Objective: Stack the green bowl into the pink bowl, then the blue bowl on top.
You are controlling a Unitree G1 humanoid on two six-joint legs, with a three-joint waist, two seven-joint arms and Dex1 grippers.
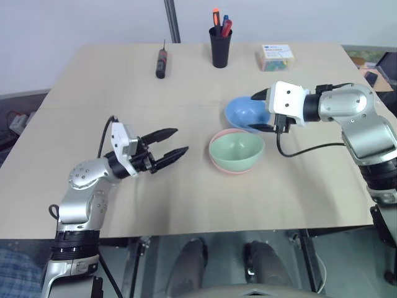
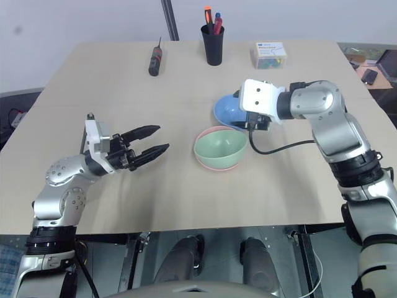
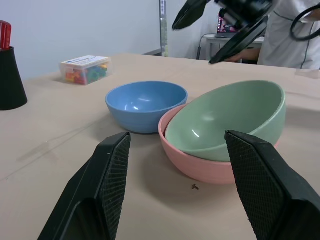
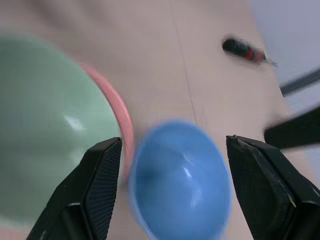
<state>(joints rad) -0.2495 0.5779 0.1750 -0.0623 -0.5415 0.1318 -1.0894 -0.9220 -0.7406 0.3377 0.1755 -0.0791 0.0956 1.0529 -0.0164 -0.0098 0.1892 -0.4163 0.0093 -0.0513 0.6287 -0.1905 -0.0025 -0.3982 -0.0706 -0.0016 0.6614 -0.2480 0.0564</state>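
Black fingers of the left gripper (image 1: 172,142) spread apart, empty, hovering over the table (image 1: 87,81) left of the bowls, aimed toward them. Green bowl (image 1: 236,149) sits tilted inside the pink bowl (image 3: 190,162) near table centre; blue bowl (image 1: 245,113) stands on the table just behind, touching or almost touching the pink rim. Right gripper (image 4: 170,192) hangs over the blue bowl, its 2 fingers wide apart, holding nothing.
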